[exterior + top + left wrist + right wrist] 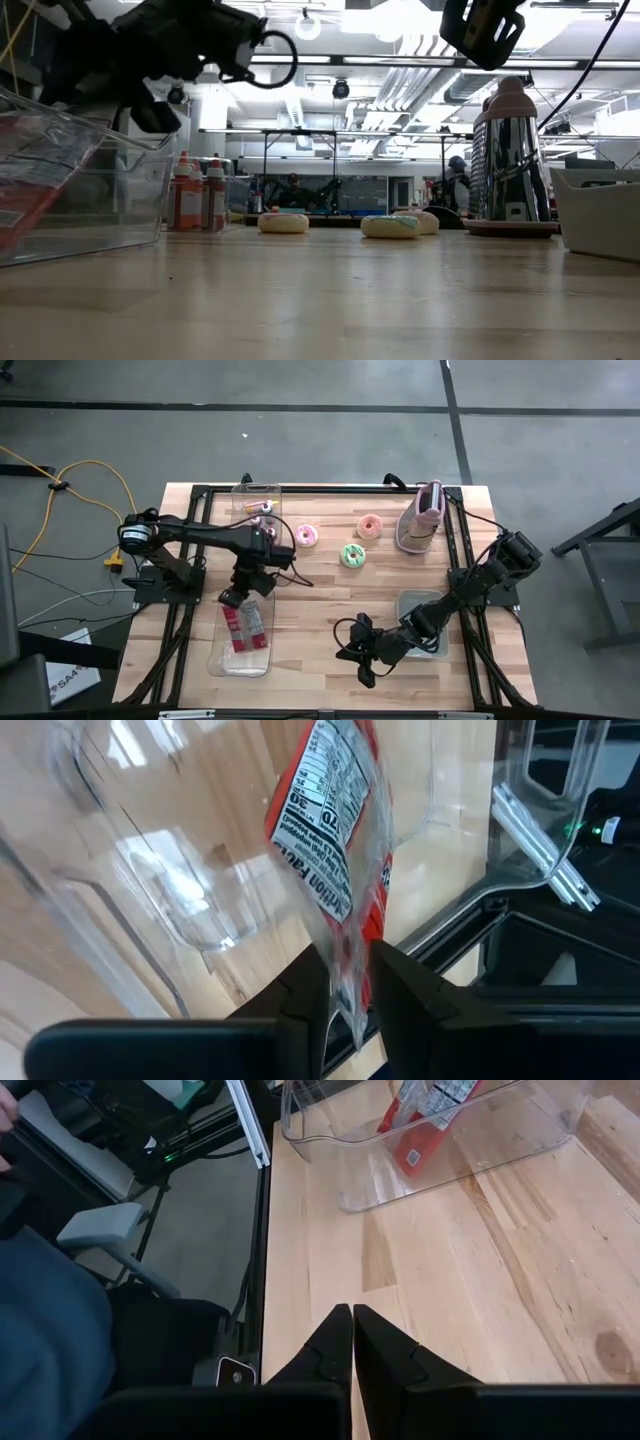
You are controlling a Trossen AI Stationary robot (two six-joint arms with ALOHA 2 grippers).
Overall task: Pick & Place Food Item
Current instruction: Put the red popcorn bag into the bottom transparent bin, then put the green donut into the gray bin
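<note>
One red packet (335, 850): you see it pinched at its edge between the left gripper (350, 985) fingers, hanging over the clear bin (240, 656) at the table's (320, 650) left front. Right gripper (352, 1342): pressed together, holding nothing, over bare wood. Three donuts (353, 555) lie mid-table, apart from both.

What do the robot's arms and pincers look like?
Both arms are black and made of jointed sections, with black cables looping beside them. The left arm has a round pale-ringed part near its base. The left pincer and right pincer each have two flat, dark, tapering fingers.
</note>
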